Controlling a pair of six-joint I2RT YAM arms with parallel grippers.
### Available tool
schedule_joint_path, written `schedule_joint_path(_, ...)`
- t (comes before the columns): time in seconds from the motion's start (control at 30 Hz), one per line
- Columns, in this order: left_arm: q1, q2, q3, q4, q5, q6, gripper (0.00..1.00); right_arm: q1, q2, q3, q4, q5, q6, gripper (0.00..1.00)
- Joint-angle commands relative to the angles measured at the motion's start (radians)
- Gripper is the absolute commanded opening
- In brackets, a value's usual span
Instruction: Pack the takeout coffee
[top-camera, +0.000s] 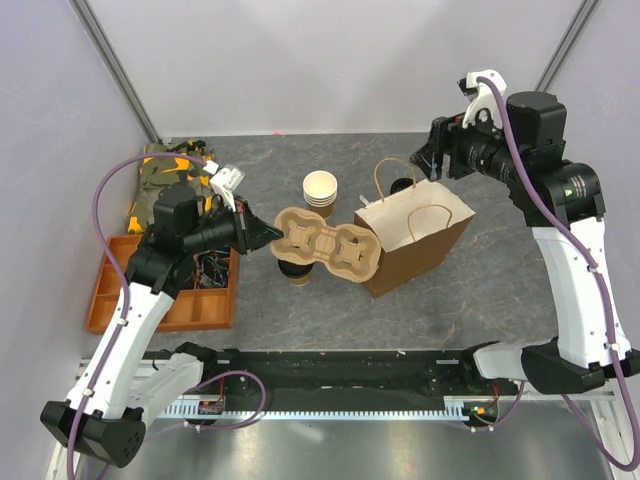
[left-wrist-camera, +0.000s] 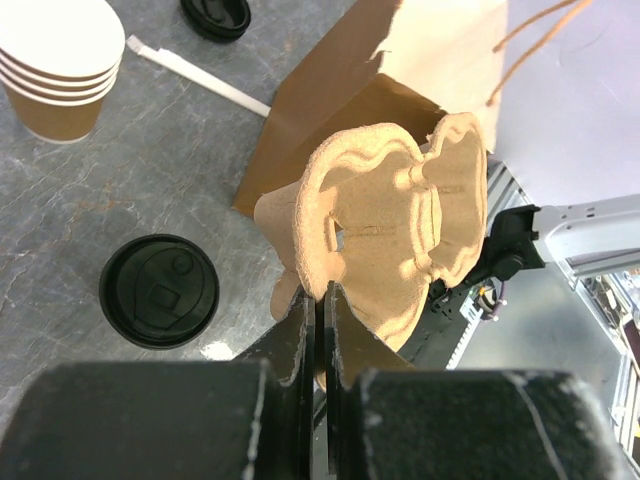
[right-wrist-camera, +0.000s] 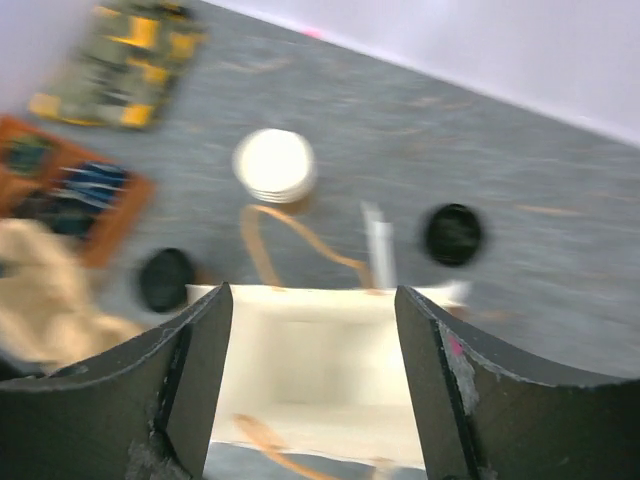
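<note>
- A grey, stone-patterned table (top-camera: 500, 300) sits between pale walls, with both arm bases at the bottom edge of the top view.
- The left gripper (left-wrist-camera: 320, 305) is clenched on the rim of a moulded pulp cup carrier (top-camera: 328, 245) and holds it off the table at centre frame.
- The takeout coffee (left-wrist-camera: 158, 290), black lid on, stands on the table under the carrier's lower left end. From above, only part of it shows beneath the pulp.
- The right gripper (right-wrist-camera: 312, 300) has its jaws spread with nothing between them. It hangs over the open mouth of the paper bag (top-camera: 415, 240), right of centre.
- The step in hand looks like getting the carrier into the paper bag. The coffee is not yet packed.
- The next move calls for the right gripper to close on the bag's rim and hold it open for the carrier. The bag mouth looks tight for the carrier, and its cord handles arch over the opening and could snag.
- A stack of nested cups (top-camera: 320, 190) stands just above the carrier in frame.
- A loose lid (top-camera: 403, 185) lies behind the bag, with a white strip (left-wrist-camera: 200, 75) near it.
- An orange tray (top-camera: 100, 300) sits at the left edge.
</note>
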Motion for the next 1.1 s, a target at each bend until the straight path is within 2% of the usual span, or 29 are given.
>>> schedule_joint_path(0.0, 0.004, -0.038, 0.025, 0.013, 0.059, 0.012, 0.02, -0.020, 0.031, 0.022, -0.108, 0.205, -0.273, 0.71)
schedule_joint_path(0.27, 0.004, -0.088, 0.010, 0.013, 0.093, -0.025, 0.02, -0.063, 0.060, -0.077, -0.179, 0.303, -0.373, 0.65)
schedule_joint_path(0.5, 0.006, -0.108, 0.025, -0.013, 0.093, -0.050, 0.02, -0.105, 0.074, -0.182, -0.174, 0.283, -0.376, 0.59)
schedule_joint_path(0.7, 0.027, -0.093, 0.037, -0.016, 0.087, -0.134, 0.02, -0.140, 0.071, -0.289, -0.180, 0.222, -0.363, 0.43)
schedule_joint_path(0.8, 0.050, -0.081, 0.056, -0.005, 0.124, -0.189, 0.02, -0.154, 0.060, -0.317, -0.183, 0.190, -0.343, 0.28)
schedule_joint_path(0.83, 0.053, -0.068, 0.063, -0.007, 0.134, -0.208, 0.02, -0.157, 0.058, -0.315, -0.186, 0.182, -0.327, 0.16)
schedule_joint_path(0.9, 0.059, -0.061, 0.086, -0.005, 0.139, -0.220, 0.02, -0.160, 0.040, -0.301, -0.185, 0.159, -0.306, 0.00)
schedule_joint_path(1.07, 0.065, -0.038, 0.155, -0.033, 0.113, -0.245, 0.02, -0.162, -0.012, -0.239, -0.195, 0.072, -0.188, 0.00)
